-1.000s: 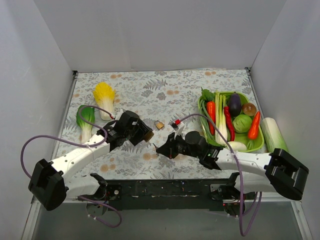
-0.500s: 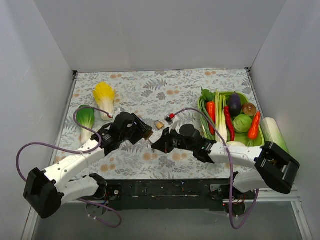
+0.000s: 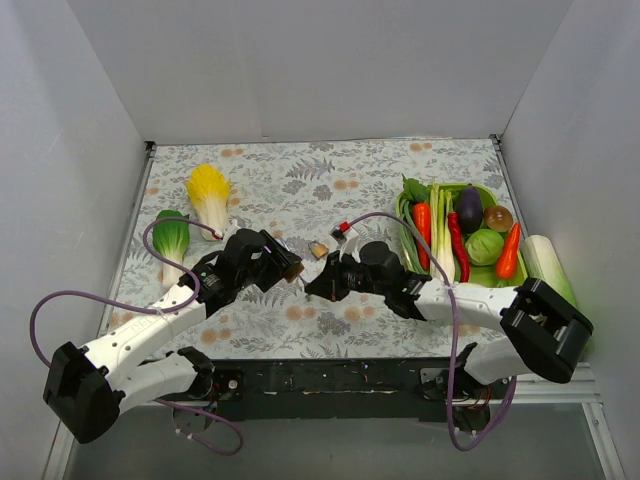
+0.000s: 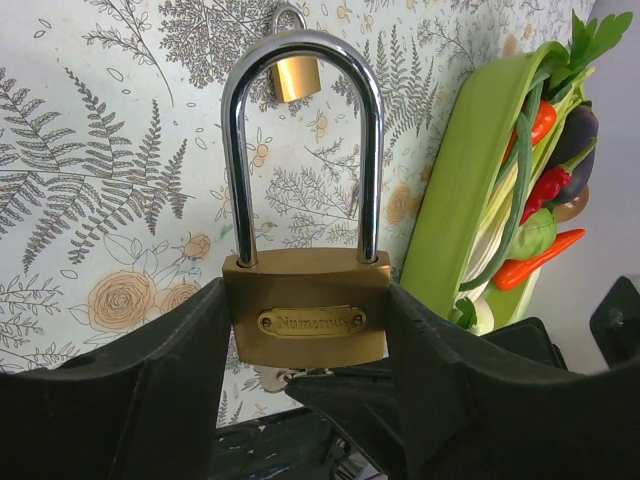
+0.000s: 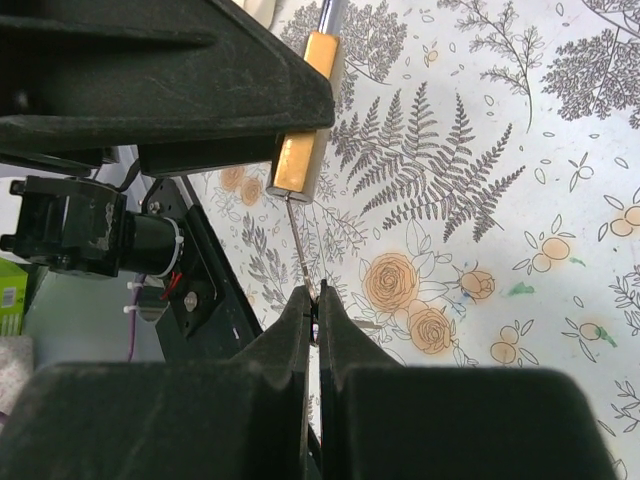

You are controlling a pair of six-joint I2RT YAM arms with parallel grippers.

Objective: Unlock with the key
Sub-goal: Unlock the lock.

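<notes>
Within left gripper [image 4: 305, 328]: brass padlock [image 4: 306, 318] (chrome shackle [image 4: 300, 45] closed).

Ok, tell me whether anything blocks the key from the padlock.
Nothing visible does. The key, pinched in the right fingers, has its tip at the underside of the padlock, which the left fingers clamp by its body.
</notes>
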